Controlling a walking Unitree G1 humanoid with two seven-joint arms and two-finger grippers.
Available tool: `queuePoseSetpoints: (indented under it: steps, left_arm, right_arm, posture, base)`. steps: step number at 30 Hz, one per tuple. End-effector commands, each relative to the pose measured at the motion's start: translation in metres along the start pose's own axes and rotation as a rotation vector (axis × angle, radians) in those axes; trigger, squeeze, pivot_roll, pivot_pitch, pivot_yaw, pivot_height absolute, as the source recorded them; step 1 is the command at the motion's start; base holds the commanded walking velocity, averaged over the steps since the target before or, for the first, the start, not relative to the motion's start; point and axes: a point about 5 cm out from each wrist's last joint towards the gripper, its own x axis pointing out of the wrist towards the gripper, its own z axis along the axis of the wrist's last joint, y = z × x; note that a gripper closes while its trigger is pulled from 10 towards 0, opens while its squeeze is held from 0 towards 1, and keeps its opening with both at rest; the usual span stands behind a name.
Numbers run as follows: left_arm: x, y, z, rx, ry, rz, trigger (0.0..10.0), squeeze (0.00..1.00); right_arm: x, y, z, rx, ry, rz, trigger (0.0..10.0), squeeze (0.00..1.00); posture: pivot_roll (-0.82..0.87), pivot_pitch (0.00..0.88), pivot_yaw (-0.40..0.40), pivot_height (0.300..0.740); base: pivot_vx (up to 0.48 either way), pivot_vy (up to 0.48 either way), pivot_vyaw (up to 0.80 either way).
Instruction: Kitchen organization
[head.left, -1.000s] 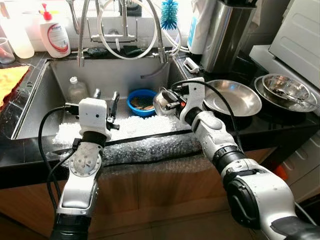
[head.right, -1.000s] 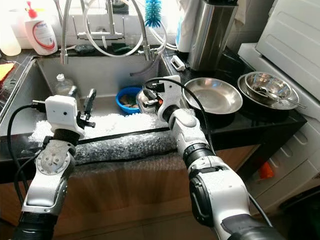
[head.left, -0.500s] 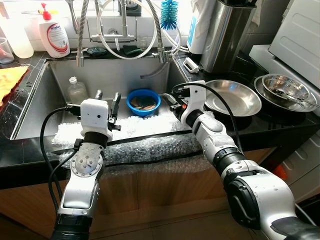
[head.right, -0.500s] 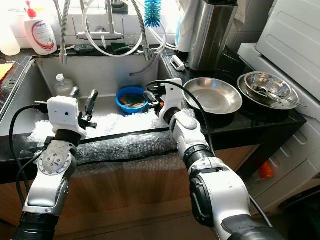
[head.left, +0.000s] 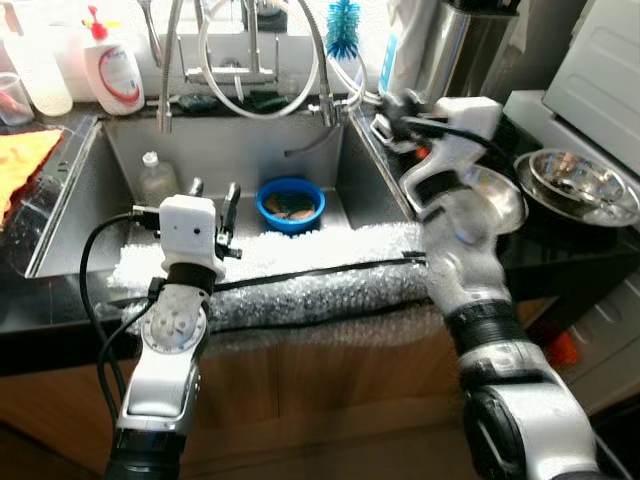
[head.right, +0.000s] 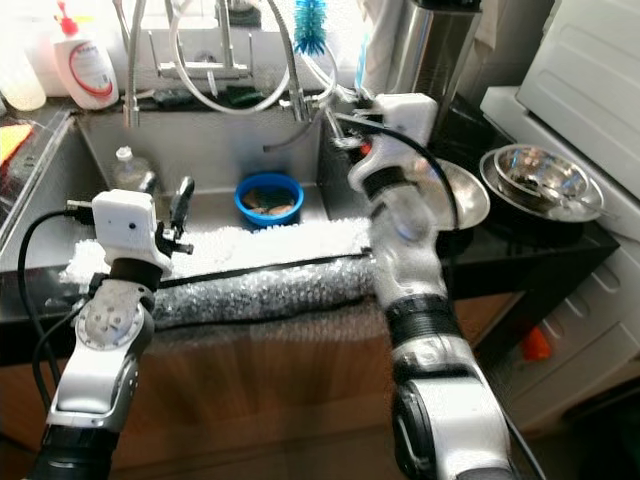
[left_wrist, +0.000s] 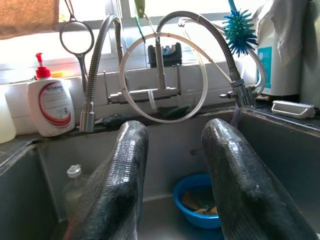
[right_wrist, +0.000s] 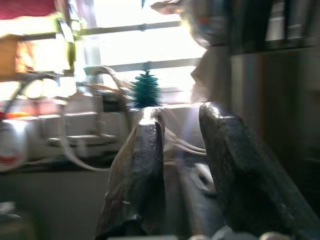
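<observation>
A blue bowl (head.left: 291, 203) with sponges sits on the floor of the steel sink (head.left: 230, 150). A small clear plastic bottle (head.left: 153, 178) stands at the sink's left. My left gripper (head.left: 213, 192) hangs open over the sink's front part, just left of the blue bowl (left_wrist: 194, 201), with nothing between its fingers (left_wrist: 117, 190). My right gripper (head.left: 392, 112) is raised above the sink's right rim, blurred, and points toward the tap and window. Its fingers (right_wrist: 137, 175) stand apart and hold nothing.
Bubble wrap (head.left: 300, 275) covers the sink's front edge. On the right counter lie a wide steel bowl (head.left: 500, 200), partly behind my right arm, and a steel bowl with a spoon (head.left: 580, 180). A soap dispenser (head.left: 112, 70), a blue brush (head.left: 343, 25) and hoses crowd the tap.
My right arm has swung up from the sink's front edge to above its right rim. A second ago a shiny metal piece was at its fingers. The left arm has stayed put.
</observation>
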Motion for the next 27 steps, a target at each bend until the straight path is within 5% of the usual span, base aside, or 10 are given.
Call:
queuePoseSetpoints:
  steps: [1, 4, 6, 7, 15, 27]
  left_arm:
    - [0.003, 0.0, 0.007, -0.002, -0.022, -0.005, 10.0, 0.0]
    - [0.003, 0.001, 0.008, 0.003, -0.022, -0.006, 10.0, 0.0]
    - [0.002, 0.002, 0.008, 0.006, -0.022, -0.006, 10.0, 0.0]
    - [0.002, 0.003, 0.008, 0.009, -0.02, -0.005, 10.0, 0.0]
    - [0.002, 0.001, 0.008, 0.012, -0.016, -0.013, 10.0, 0.0]
    - [0.0, 0.001, 0.008, 0.031, -0.014, -0.023, 10.0, 0.0]
  right_arm:
    - [-0.007, -0.017, 0.006, -0.037, -0.006, -0.079, 10.0, 0.0]
    - [-0.03, -0.051, 0.001, -0.096, 0.044, -0.222, 10.0, 0.0]
    - [-0.036, -0.06, 0.0, -0.1, 0.059, -0.254, 10.0, 0.0]
    - [-0.046, -0.069, 0.001, -0.076, 0.078, -0.316, 10.0, 1.0]
    - [-0.063, -0.087, -0.005, 0.053, 0.168, -0.486, 10.0, 1.0]
    - [-0.063, -0.092, -0.02, 0.159, 0.325, -0.527, 10.0, 1.0]
  posture:
    - [0.01, 0.0, -0.06, 0.74]
    - [0.01, 0.0, -0.06, 0.74]
    - [0.01, 0.0, -0.06, 0.74]
    - [0.01, 0.0, -0.059, 0.74]
    - [0.0, 0.0, -0.059, 0.74]
    - [0.01, 0.0, -0.067, 0.74]
  base:
    - [0.0, 0.0, 0.0]
    - [0.0, 0.0, 0.0]
    - [0.0, 0.0, 0.0]
    - [0.0, 0.0, 0.0]
    - [0.0, 0.0, 0.0]
    - [0.0, 0.0, 0.0]
